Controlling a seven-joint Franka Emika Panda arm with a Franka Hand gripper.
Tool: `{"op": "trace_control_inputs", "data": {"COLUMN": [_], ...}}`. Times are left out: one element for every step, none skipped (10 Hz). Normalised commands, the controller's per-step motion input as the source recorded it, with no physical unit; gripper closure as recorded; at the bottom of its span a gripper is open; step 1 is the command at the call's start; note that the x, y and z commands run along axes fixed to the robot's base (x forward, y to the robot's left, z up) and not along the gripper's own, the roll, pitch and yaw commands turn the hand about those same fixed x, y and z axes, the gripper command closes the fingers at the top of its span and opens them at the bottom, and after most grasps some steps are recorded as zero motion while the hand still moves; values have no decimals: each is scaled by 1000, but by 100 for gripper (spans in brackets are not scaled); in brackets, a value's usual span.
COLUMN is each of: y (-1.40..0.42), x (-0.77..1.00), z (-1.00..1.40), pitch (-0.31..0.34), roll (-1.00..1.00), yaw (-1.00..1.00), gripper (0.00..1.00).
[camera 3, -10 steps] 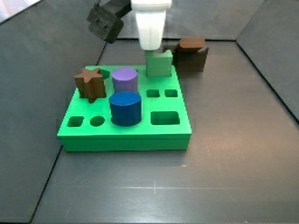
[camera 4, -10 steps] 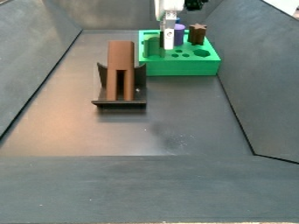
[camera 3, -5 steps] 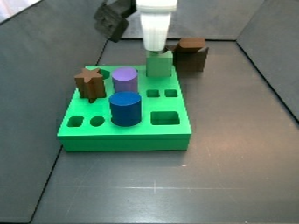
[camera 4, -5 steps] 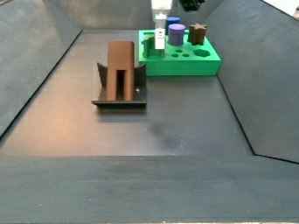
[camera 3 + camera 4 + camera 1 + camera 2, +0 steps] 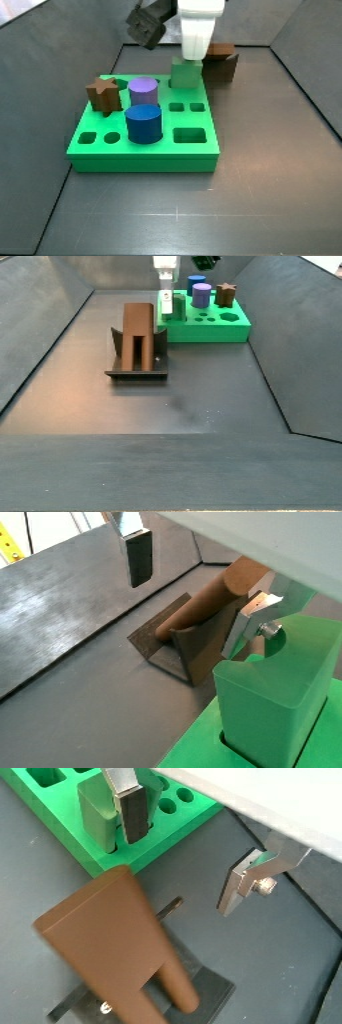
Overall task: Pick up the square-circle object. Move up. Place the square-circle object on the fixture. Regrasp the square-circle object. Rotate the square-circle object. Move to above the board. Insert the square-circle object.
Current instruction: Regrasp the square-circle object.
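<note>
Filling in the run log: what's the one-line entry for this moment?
pincer: open, empty, over pale green peg on board | square-circle object: leaning on fixture, ungrasped

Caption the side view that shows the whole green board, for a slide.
Open claw above the pale green peg on the board, beside purple, blue and star pegs.

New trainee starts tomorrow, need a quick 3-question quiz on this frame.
1. What colour is the peg right under the gripper in a side view?
2. The bar: A hangs in the gripper; B stands on the fixture; C is out of view.
3. True or false: the gripper is shut on the bar.

Key: 1 pale green; 2 B; 3 false, the fingers are apart with nothing between them.
</note>
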Motion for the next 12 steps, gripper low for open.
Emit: {"op": "trace_control_inputs", "data": {"y": [-22,-27,-24,-26,-26,-26,-25,-25,-26,-26,-28,-26], "x": [1000,1000,935,849,809,715,681,611,578,487,454,381], "z": [-17,-21,-13,-14,-14,-9,-10,-10,-7,-10,-11,-7], "pitch": [145,143,146,153,156,158,159,167,170,181,183,178], "roll": [50,43,45,46,46,45,44,46,48,52,51,45], "yaw": [50,49,47,46,46,48,48,51,51,49,50,50], "gripper": [0,0,0,0,0,0,0,0,0,0,0,0]}}
